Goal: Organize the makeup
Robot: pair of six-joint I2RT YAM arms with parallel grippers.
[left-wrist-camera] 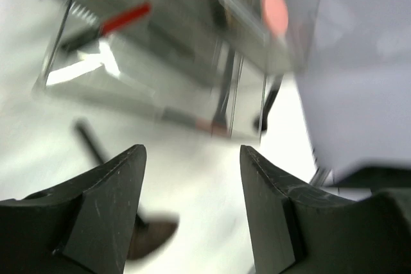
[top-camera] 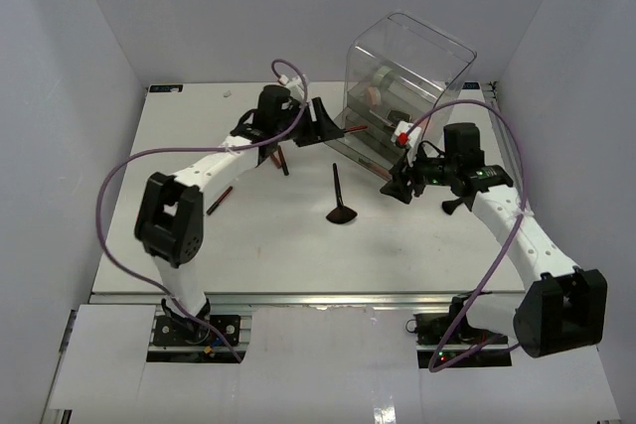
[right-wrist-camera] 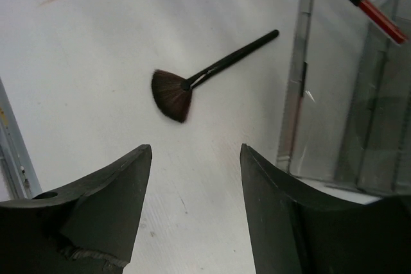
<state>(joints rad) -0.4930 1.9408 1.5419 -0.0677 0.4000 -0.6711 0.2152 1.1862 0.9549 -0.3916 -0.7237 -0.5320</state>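
A black-handled fan brush [top-camera: 340,202] lies on the white table in front of the clear drawer box [top-camera: 409,76]. It also shows in the right wrist view [right-wrist-camera: 176,94] and, blurred, in the left wrist view [left-wrist-camera: 151,235]. A red pencil stick [top-camera: 356,129] lies in the box's lower drawer [right-wrist-camera: 372,11]. A pink puff [top-camera: 372,94] sits higher inside the box. More dark-red sticks [top-camera: 279,158] lie under the left arm. My left gripper [top-camera: 333,129] is open and empty at the box's left front. My right gripper [top-camera: 396,189] is open and empty, right of the brush.
The clear box [right-wrist-camera: 347,101] stands at the back right, close to both grippers. Another dark-red stick [top-camera: 221,198] lies on the left of the table. White walls close in the table on the left, back and right.
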